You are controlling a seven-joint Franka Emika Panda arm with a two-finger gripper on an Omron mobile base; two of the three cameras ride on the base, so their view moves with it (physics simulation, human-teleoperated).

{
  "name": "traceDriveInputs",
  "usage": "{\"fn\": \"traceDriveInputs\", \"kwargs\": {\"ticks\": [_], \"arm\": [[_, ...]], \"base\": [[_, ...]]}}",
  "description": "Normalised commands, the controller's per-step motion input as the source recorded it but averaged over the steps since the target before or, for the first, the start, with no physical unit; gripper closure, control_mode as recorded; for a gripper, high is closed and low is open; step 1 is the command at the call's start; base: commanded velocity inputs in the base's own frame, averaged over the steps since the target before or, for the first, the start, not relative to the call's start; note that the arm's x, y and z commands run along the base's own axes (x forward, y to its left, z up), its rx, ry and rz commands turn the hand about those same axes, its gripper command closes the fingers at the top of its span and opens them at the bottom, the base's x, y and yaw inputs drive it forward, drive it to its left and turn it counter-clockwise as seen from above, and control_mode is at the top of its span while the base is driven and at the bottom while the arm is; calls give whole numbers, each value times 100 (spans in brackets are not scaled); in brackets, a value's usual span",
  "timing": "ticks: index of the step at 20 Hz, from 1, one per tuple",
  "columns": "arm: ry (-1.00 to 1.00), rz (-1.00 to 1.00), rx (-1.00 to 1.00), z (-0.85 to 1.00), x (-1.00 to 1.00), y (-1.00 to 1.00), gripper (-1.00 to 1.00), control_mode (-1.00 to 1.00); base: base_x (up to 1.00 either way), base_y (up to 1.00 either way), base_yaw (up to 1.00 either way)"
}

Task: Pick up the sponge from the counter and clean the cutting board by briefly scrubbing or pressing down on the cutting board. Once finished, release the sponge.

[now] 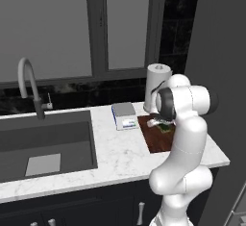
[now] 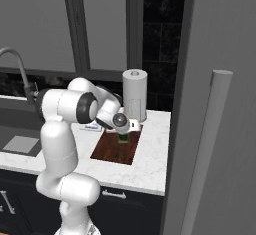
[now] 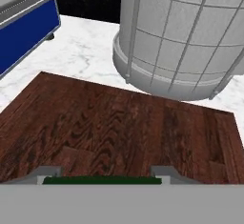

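Holding the sponge [image 2: 121, 138] between its two tips, the gripper [image 2: 122, 137] hangs over the back part of the cutting board [image 2: 114, 150]. The jaws are closed in on the sponge from both sides, partly open only because the sponge fills the gap. In the hand view a strip of dark green sponge [image 3: 101, 180] sits right between the two fingertips [image 3: 164, 172], with its long side running from one tip to the other.

The board is straight below the sponge. So the next move, I think, is just down, to press the sponge on the wood. I cannot tell if the sponge is touching the board yet or is a tiny bit above it.

The board lies flat on the white counter [image 1: 117, 153], with its long side going from the front edge toward the wall. Just behind it stands a tall grey-white roll in a wire holder [image 3: 190, 37]. Beside the board, toward the sink [image 1: 45, 143], is a small kitchen scale [image 1: 124, 115].

The arm [image 1: 185, 124] rises from the base, bends at the elbow, and reaches forward and down over the board, with the hand pointing down at the wood.
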Motion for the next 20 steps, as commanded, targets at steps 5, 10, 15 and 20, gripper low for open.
{"fn": "traceDriveInputs", "kwargs": {"ticks": [5,10,15,20], "arm": [[3,9,0,-11,-27,38,100,-100],[11,10,0,-4,-29,37,100,-100],[12,10,0,0,-18,46,100,-100],[9,10,0,0,-16,53,100,-100]], "base": [[0,0,0],[0,0,0],[0,0,0],[0,0,0]]}}
